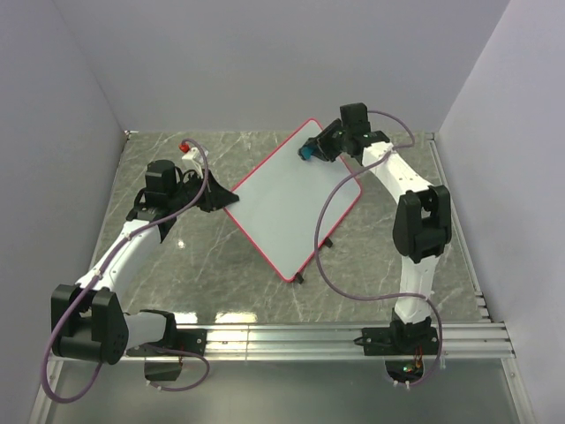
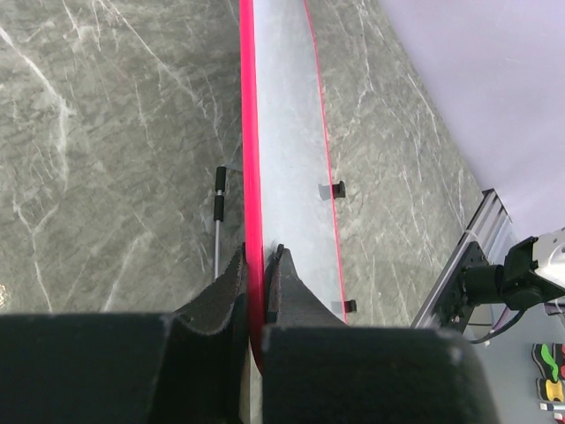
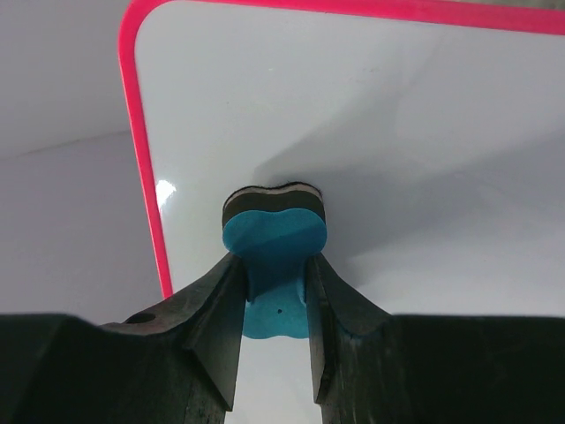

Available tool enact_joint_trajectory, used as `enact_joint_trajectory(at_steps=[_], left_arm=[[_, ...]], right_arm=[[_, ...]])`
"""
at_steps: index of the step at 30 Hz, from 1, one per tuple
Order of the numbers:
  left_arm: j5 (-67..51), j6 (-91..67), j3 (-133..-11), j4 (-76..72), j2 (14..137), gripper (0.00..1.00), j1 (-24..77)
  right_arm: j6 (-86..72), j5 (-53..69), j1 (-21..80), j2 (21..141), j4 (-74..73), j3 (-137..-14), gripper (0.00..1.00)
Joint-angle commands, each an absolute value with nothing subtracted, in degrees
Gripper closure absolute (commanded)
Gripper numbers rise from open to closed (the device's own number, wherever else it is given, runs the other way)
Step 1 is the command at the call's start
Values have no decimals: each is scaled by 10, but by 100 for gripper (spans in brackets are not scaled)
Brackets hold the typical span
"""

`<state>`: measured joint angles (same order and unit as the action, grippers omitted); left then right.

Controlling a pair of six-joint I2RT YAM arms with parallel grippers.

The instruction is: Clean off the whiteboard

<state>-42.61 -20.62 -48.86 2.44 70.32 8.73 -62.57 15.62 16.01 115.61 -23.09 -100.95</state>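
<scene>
Blue eraser (image 3: 274,231) clamped in my right gripper (image 3: 275,265) meets the whiteboard (image 1: 291,208) near a corner; wiping looks underway. My left gripper (image 2: 262,258) pinches the board's edge, so next I sweep across steadily.

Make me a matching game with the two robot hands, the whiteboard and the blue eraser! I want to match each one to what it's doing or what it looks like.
Things:
1. left gripper
2. right gripper
3. whiteboard
4. eraser

Descriptions:
A. white with a red frame
B. blue, up against the board near its corner
C. shut on the board's red edge
D. shut on the eraser

Pairs: 1-C, 2-D, 3-A, 4-B
</scene>
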Motion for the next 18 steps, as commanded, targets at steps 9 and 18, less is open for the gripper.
enact_joint_trajectory(at_steps=[9, 18], left_arm=[[-478, -86, -509, 63, 712, 100, 115], [-460, -68, -510, 119, 665, 100, 114]], right_arm=[[-573, 87, 86, 1007, -277, -818, 100], [-541, 87, 26, 918, -270, -701, 100]])
